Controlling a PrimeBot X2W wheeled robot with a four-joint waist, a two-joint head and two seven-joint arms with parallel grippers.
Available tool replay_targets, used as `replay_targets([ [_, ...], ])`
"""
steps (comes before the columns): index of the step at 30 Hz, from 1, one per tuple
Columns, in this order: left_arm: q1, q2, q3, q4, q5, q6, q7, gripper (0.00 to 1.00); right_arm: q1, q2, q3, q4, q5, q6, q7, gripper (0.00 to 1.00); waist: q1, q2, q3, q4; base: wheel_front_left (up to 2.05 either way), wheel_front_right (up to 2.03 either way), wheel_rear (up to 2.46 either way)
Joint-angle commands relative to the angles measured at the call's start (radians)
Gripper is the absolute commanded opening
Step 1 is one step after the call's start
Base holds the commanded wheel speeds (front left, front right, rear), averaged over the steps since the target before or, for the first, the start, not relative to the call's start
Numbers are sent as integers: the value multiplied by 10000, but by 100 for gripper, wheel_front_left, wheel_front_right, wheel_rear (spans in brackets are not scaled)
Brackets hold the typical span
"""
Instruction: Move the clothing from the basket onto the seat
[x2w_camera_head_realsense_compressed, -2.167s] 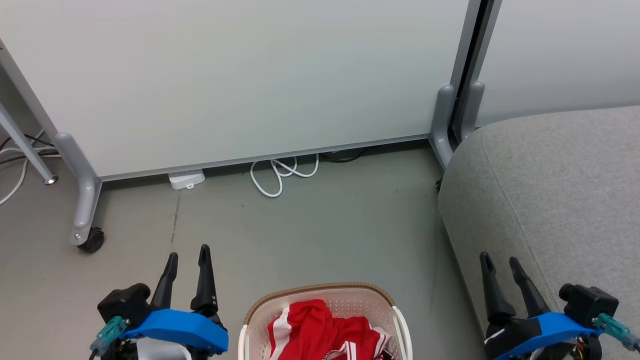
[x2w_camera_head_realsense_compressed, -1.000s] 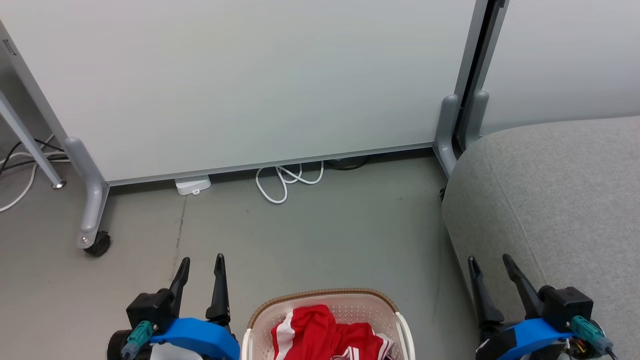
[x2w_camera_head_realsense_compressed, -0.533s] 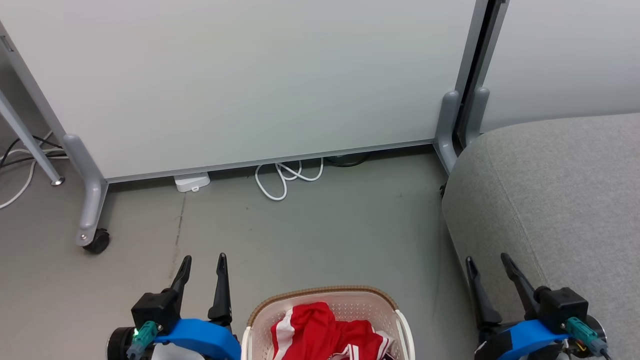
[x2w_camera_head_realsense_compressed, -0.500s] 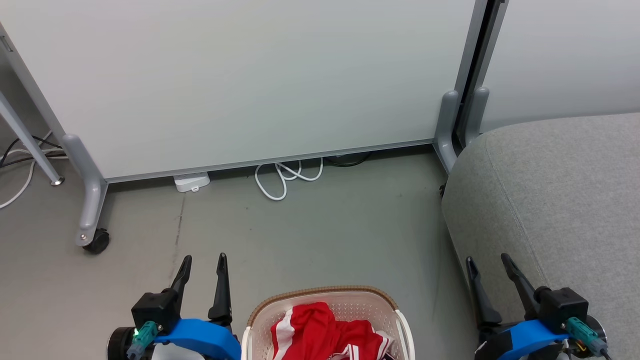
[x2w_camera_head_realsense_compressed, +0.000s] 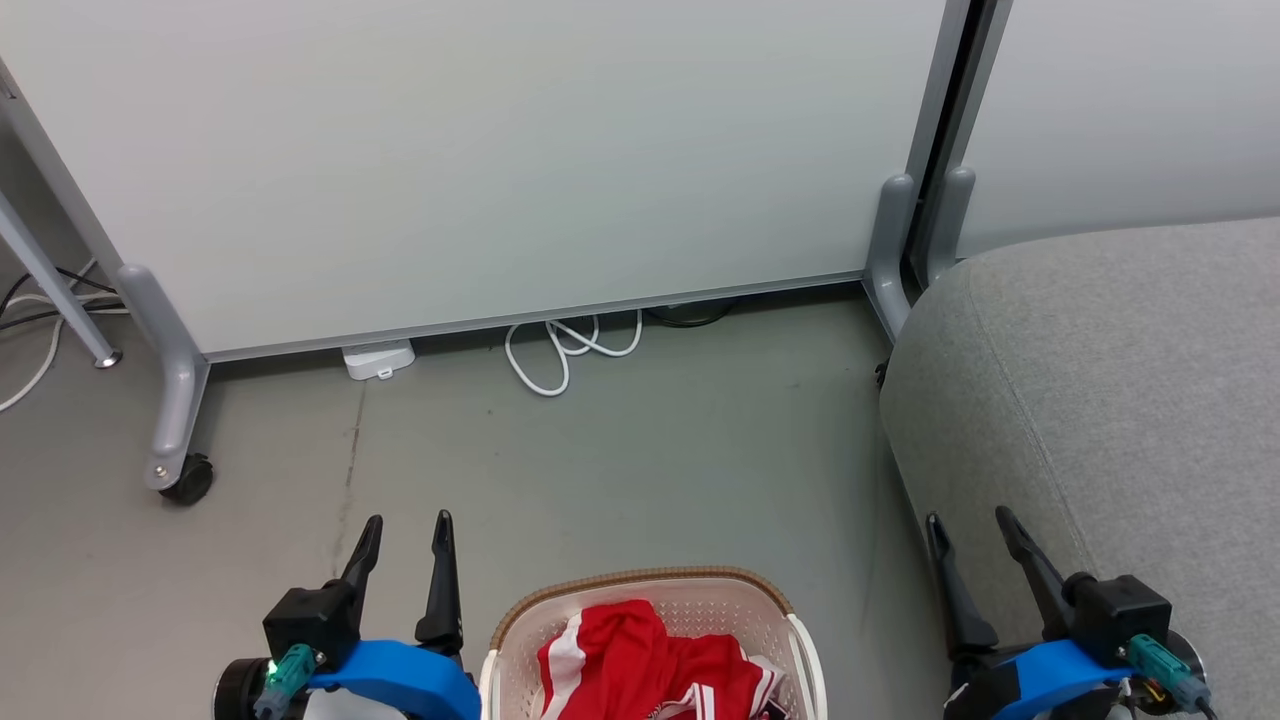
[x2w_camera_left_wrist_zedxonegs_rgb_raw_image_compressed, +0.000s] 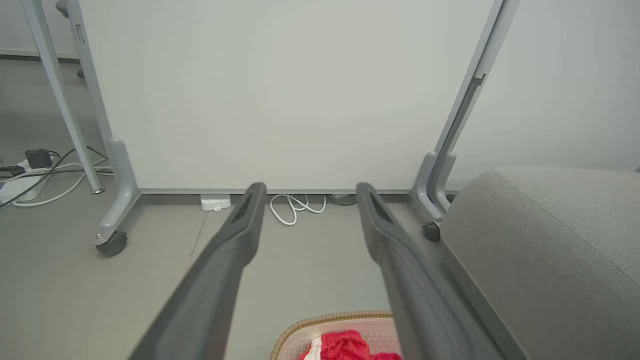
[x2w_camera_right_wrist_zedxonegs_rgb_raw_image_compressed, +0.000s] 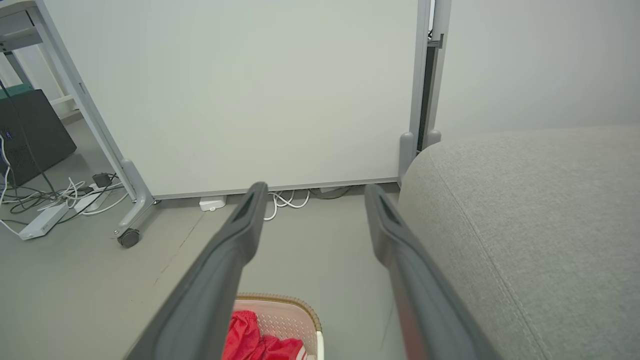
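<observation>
Clothing (x2w_camera_head_realsense_compressed: 645, 670): red, crumpled, white stripes and trim, heaped in the basket (x2w_camera_head_realsense_compressed: 640, 582) at 6 o'clock of the head view. No lettering legible. Basket is cream perforated plastic with a brown woven-look rim and stands on the floor (x2w_camera_head_realsense_compressed: 650, 450); its near half is cut off by the frame edge.

Seat (x2w_camera_head_realsense_compressed: 1120, 400): big grey fabric cushion with a rounded edge and a stitched seam, at 3–4 o'clock, near the basket but apart from it. Nothing red on it.

Left gripper (x2w_camera_head_realsense_compressed: 408, 518) at 7 o'clock, just beside the basket, fingers spread, holding nothing. Right gripper (x2w_camera_head_realsense_compressed: 967, 515) at 5 o'clock, in front of the seat's edge, also spread and empty.

Versus half a second ago: the whole head view has shifted slightly, so that's camera motion. Clothing lies the same in the basket. Versus two seconds ago: the left gripper sits closer to the basket, and both are spread as before.

Room: dull grey floor with a thin crack line at 9 o'clock. White partition (x2w_camera_head_realsense_compressed: 480, 150) on grey legs across 12 o'clock, caster (x2w_camera_head_realsense_compressed: 185, 480) at 9. White cable (x2w_camera_head_realsense_compressed: 560, 350) looped under its lower edge, with a small white box (x2w_camera_head_realsense_compressed: 378, 358) beside it.
</observation>
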Motion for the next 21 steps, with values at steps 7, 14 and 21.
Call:
replay_targets([
  [7, -133, 27, -7, 499, 5, -39, -37, 100, -244, -53, 287, -211, 48, 4, -46, 100, 0, 0, 402, -465, 0, 0, 0],
  [14, -662, 47, -144, 1549, 95, -93, -37, 100, -732, -49, 793, -506, 25, 3, 17, 100, 0, 0, 1393, -1125, 0, 0, 0],
  [21, -1381, 101, -215, 2939, 182, -193, -39, 100, -1315, -44, 1266, -674, 152, 4, -59, 100, 0, 0, 2477, -1898, 0, 0, 0],
])
